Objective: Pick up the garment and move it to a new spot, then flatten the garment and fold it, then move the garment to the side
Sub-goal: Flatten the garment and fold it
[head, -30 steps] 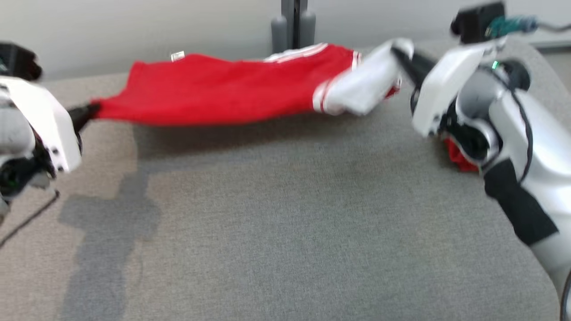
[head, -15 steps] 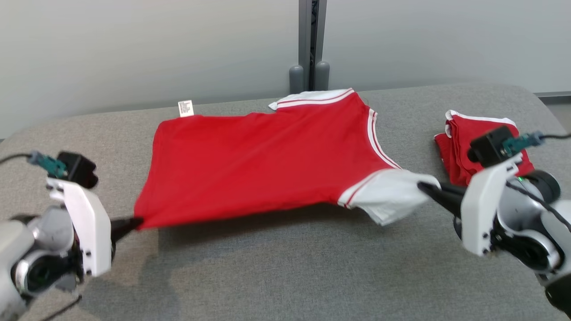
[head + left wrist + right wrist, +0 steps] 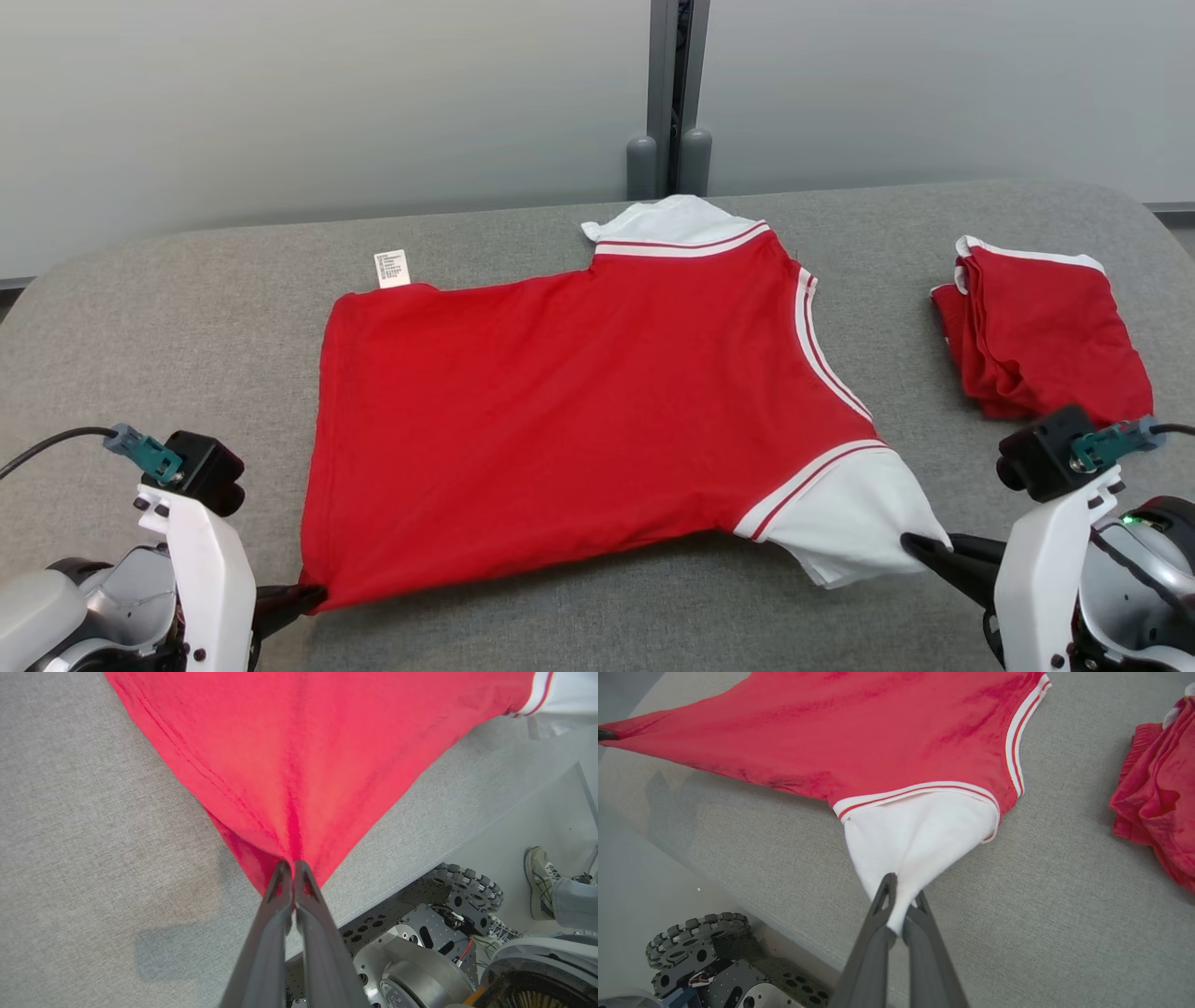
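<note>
Left gripper point(image 3: 313, 595): clamped tight on the red hem corner of the garment point(image 3: 579, 411), and the cloth fans away from its tips, forward and off to its right.
Right gripper point(image 3: 913, 543): pinched shut on the tip of the white sleeve point(image 3: 840, 523), with fabric spreading forward and to its left.
Garment: strung between the two pincers, most of it lying on the grey table point(image 3: 187, 308) beyond them. The near edge looks slightly raised, with a shadow beneath it.
Long axis: hem to collar runs crosswise, from the left gripper over to the right gripper.
Nearer arm: neither, since each one owns an end, so I'd say this is a two-arm move.
Next move, my call: set both ends down together, holding tension along that crosswise line, then let go so it lies flat for the fold.
Folded red pile point(image 3: 1046, 345): ahead of the right gripper, a little to its right, apart from the sleeve.
Risk: an uneven pull could skew or bunch the sleeve.
</note>
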Robot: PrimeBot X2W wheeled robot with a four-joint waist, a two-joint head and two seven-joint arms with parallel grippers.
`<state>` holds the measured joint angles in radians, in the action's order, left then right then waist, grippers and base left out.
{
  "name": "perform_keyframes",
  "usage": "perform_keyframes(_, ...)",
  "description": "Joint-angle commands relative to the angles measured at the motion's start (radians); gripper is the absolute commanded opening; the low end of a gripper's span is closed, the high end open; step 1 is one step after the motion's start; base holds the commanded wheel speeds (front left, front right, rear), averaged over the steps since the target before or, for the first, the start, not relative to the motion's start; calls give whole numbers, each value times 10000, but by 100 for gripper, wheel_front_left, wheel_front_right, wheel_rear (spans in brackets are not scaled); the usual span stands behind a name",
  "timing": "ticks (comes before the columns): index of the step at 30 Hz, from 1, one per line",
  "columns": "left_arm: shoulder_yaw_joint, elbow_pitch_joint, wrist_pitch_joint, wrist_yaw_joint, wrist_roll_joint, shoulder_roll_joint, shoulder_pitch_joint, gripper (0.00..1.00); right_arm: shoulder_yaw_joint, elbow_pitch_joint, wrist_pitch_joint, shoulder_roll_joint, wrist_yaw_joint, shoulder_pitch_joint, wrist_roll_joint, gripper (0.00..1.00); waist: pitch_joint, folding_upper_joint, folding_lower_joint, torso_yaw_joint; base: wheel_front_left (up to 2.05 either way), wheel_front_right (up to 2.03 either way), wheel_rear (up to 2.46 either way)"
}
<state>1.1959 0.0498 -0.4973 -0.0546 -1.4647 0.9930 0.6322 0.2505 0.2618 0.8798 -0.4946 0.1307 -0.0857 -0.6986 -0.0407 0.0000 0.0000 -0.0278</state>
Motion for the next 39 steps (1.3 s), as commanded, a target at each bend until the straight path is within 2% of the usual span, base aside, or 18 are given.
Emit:
perform_keyframes(1,-11,89,-15,-79,-33,38,-149,0,-263,391,333,241,1,231,207,0,-34,0,0,-1,0,0,0)
perform_keyframes(8,5,292,-268,-32,-197,155,-109,0,-1016,1121,1156,979,1,557,748,0,-121,0,0,-4,0,0,0)
perform_keyframes(19,-363,-228,-244,59,-240,199,389,0,-1707,913,1535,1425,1,151,826,0,-523,0,0,-43,0,0,0)
perform_keyframes(25,-643,-999,-472,316,-283,57,996,0,-2076,47,1487,1792,1,-748,927,0,-1115,0,0,-65,0,0,0)
perform_keyframes(29,-649,-1456,-1013,564,-331,-93,1418,0,-2151,-610,1477,2081,1,-1513,986,0,-1455,0,0,-84,0,0,0)
perform_keyframes(39,-724,-2821,-2396,951,-234,-1076,2971,0,-1923,-2733,1430,2613,1,-4074,1344,0,-2482,0,0,-72,0,0,0)
